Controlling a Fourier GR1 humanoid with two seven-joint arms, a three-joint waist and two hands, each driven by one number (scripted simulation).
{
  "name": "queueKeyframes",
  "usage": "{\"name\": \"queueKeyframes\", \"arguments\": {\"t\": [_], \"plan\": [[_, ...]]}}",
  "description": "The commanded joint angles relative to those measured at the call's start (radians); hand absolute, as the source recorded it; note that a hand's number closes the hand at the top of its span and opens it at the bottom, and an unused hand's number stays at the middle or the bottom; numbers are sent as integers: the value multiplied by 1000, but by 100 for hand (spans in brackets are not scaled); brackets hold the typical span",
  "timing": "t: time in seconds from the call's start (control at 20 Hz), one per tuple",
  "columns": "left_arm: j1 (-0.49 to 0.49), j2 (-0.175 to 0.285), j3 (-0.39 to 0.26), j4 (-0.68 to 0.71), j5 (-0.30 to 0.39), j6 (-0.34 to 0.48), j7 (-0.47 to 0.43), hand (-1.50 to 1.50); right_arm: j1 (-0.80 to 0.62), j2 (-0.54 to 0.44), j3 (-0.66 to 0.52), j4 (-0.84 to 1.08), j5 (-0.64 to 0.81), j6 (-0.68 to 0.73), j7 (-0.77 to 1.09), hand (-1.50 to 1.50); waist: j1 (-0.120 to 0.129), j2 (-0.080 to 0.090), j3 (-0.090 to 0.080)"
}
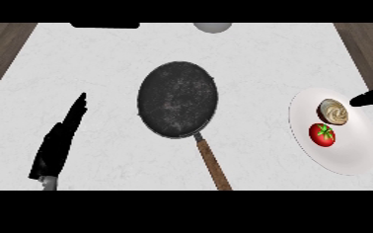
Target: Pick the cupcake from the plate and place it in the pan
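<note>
The cupcake is sitting beside a tomato on the plate; the pan is lying on the bench, the left robot hand resting open.

One view, from our head. We look steeply down on the counter, facing its far side. Its left and right edges show only toward the top, wood beyond each. The pan sits mid-frame; the right border cuts the plate.

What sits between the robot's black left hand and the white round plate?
The dark round frying pan, its wooden handle pointing toward the robot, in the head view.
</note>
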Motion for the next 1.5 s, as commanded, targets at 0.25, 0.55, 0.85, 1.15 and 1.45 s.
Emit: {"name": "queueKeyframes", "arguments": {"t": [0.25,0.55,0.85,1.15,1.45], "plan": [[4,-4,44,-44,-5,-32,61,0,-87,72,16,104,60,150,92,-150,-11,-2,0],[32,-37,45,-80,-53,-22,66,0,-120,154,5,170,140,136,83,-150,-9,-3,0],[19,-46,66,-45,-52,-67,28,0,-162,204,-5,278,202,139,92,-150,-9,-1,0],[26,-87,63,-38,-97,-40,36,0,-156,243,-10,326,252,139,80,-150,-9,-1,0],[11,-64,133,-1,-62,-116,-4,0,-172,247,-53,401,292,168,41,-150,-9,-1,0]]}}
